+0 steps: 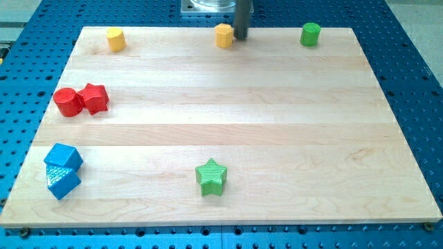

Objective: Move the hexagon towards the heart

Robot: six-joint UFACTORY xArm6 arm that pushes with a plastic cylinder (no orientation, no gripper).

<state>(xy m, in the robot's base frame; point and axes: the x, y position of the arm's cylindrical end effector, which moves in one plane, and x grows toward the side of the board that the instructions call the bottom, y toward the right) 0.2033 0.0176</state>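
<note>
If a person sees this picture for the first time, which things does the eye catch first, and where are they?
First comes the dark rod at the view's top, with my tip just right of an orange block, seemingly touching it. Next is the green star, alone near the view's bottom. Then, at the view's left, two red blocks touch, and below them two blue blocks.

Rod is a straight, dark grey cylinder, plain and matte, no visible markings. my tip (241, 37) is a flat-cut end. Above it, a silvery metal mount, cropped at the view's top.
</note>
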